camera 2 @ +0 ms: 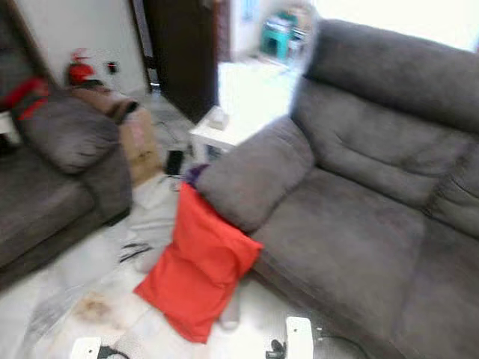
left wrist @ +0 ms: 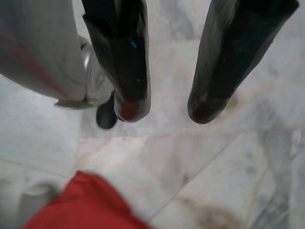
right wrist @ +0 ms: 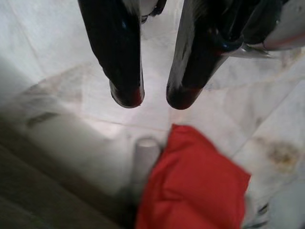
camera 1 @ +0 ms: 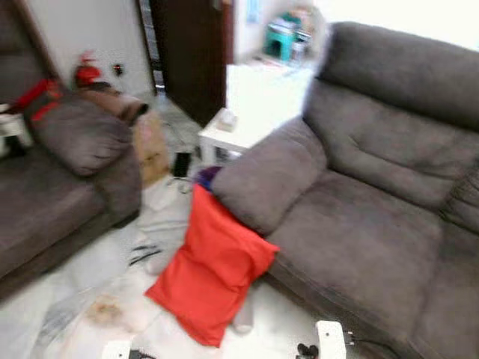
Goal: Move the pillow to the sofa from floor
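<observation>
A red pillow (camera 1: pixel 213 273) stands tilted on the marble floor, leaning against the front corner of the big grey sofa (camera 1: pixel 359 232). Its top edge tucks under the sofa's grey armrest cushion (camera 1: pixel 269 176). My left gripper (left wrist: pixel 167 107) hangs open above bare floor, with a corner of the pillow (left wrist: pixel 86 205) just beyond its fingertips. My right gripper (right wrist: pixel 155 100) is open too, its fingers closer together, and it hovers over the floor near the pillow (right wrist: pixel 190 186) and a white sofa leg (right wrist: pixel 145 157). Nothing is held.
A second grey sofa (camera 1: pixel 45 202) stands at the left. A white side table (camera 1: pixel 239 127) and a brown box (camera 1: pixel 150 146) sit behind the pillow. Cables (camera 1: pixel 142 254) and a brown stain (camera 1: pixel 108 310) mark the floor. A dark door (camera 1: pixel 191 52) is at the back.
</observation>
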